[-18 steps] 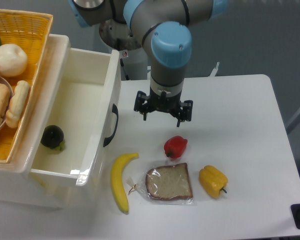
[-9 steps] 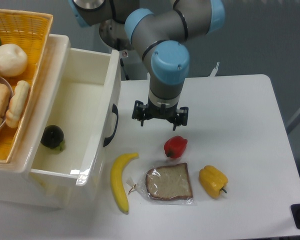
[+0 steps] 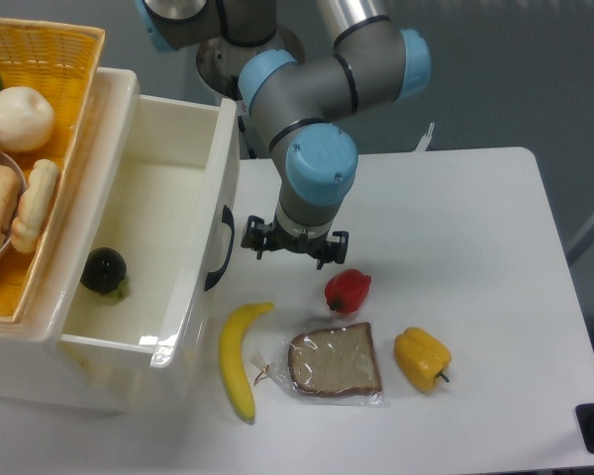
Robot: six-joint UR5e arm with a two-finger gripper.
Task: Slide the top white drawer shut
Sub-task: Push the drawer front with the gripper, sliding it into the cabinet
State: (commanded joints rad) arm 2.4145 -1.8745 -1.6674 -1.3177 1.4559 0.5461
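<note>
— White desk (image 3: pixel 475 228) against a grey-blue wall; what's on the left?

— A cream cabinet with the top white drawer (image 3: pixel 168 228) pulled well out, its front with the curved black handle (image 3: pixel 219 247) facing the desk. Inside the drawer lies a dark round fruit (image 3: pixel 104 270). On top of the cabinet sits a woven yellow basket (image 3: pixel 49 59) holding bread rolls and a pale round thing.

— And the arm?

— It reaches down from the top, and the tool (image 3: pixel 293 243) hangs over the desk just beside the handle, not touching it. Its fingers stand spread wide, holding nothing.

— What lies in front?

— A red pepper (image 3: pixel 347 290) just below the tool, a banana (image 3: pixel 240 359) near the drawer front, a bagged bread slice (image 3: pixel 333 362), and a yellow pepper (image 3: pixel 421 357) to its right.
</note>
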